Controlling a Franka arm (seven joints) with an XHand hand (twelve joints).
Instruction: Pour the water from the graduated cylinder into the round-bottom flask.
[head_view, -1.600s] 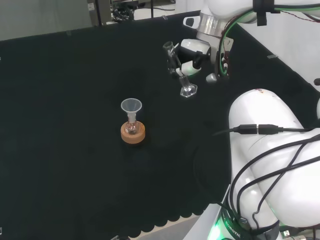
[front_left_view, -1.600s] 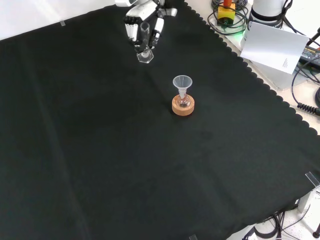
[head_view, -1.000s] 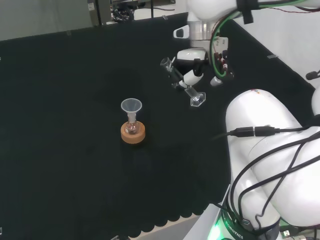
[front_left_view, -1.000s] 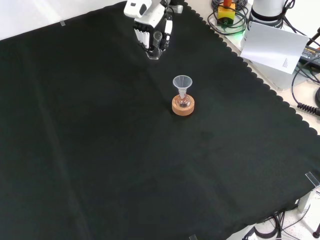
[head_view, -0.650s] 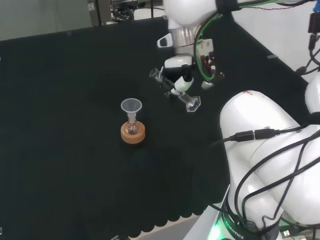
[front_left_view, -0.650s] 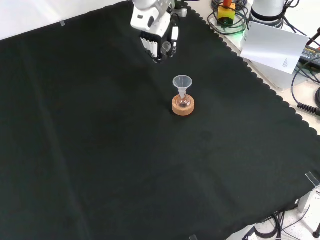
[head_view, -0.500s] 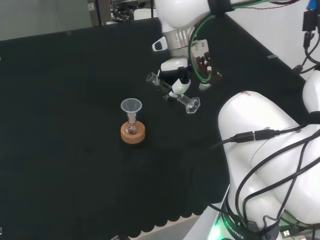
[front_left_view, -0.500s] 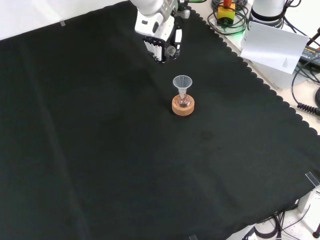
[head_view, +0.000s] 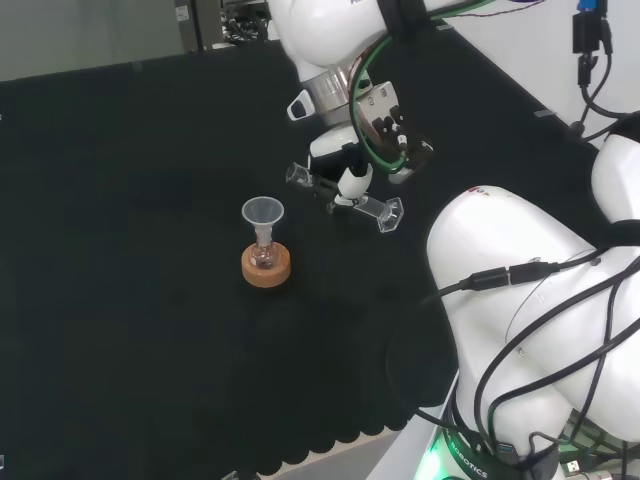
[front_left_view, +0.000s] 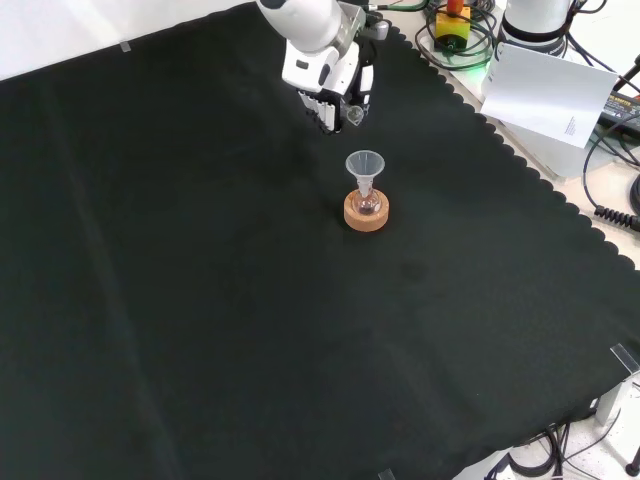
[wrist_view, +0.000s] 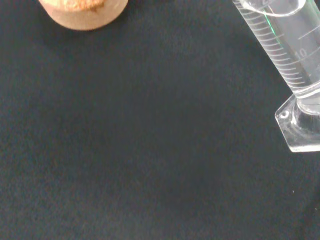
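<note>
A small round-bottom flask (head_view: 263, 254) stands in a cork ring (head_view: 266, 270) mid-cloth, with a clear funnel (head_view: 262, 212) in its neck. My hand (head_view: 347, 181) is shut on the clear graduated cylinder (head_view: 322, 186), which hangs above the cloth tilted far over. Its mouth points at the funnel from the right in the head view, and its hexagonal foot (head_view: 389, 214) trails behind. In the front view the hand (front_left_view: 328, 76) is just beyond the funnel (front_left_view: 365, 163), cylinder mouth (front_left_view: 354, 115) toward it. The wrist view has the cylinder (wrist_view: 286, 45) and cork ring (wrist_view: 83, 12).
The arm's big white links (head_view: 520, 300) stand at the right of the head view. A white sheet (front_left_view: 545, 95) and cables (front_left_view: 610, 200) lie off the cloth's scalloped edge (front_left_view: 500, 150) in the front view. Bare black cloth surrounds the flask.
The hand lowered the held cylinder and carried it toward the funnel, tipping it from near upright to steeply tilted. The flask and funnel stayed put.
</note>
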